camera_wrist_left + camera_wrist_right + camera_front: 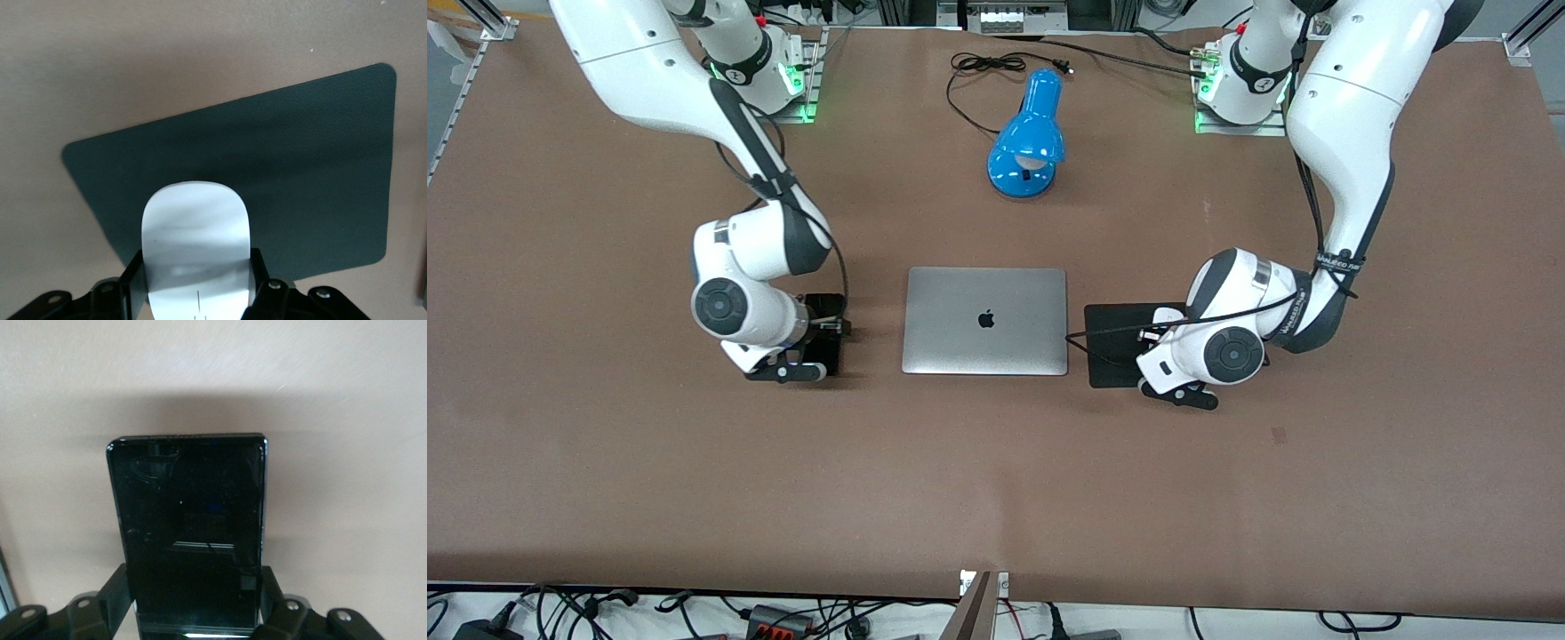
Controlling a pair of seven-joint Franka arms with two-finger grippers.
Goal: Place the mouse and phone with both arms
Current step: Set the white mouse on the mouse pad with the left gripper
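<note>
Fingers (pixel 257 270) of the left gripper (pixel 197 280) clasp the mouse (pixel 195 247) over the mat (pixel 320 173) beside the laptop (pixel 985 320); the right gripper (pixel 193 607) clasps the phone (pixel 190 527) at the laptop's right-arm end.

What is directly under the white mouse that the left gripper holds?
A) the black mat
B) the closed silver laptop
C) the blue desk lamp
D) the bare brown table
A: in the left wrist view the left gripper is shut on the mouse, with the black mat spread beneath it; the front view shows that gripper over the mat beside the laptop.

Left end effector (pixel 198 283) clamped, right end effector (pixel 193 603) clamped, both arms low
</note>
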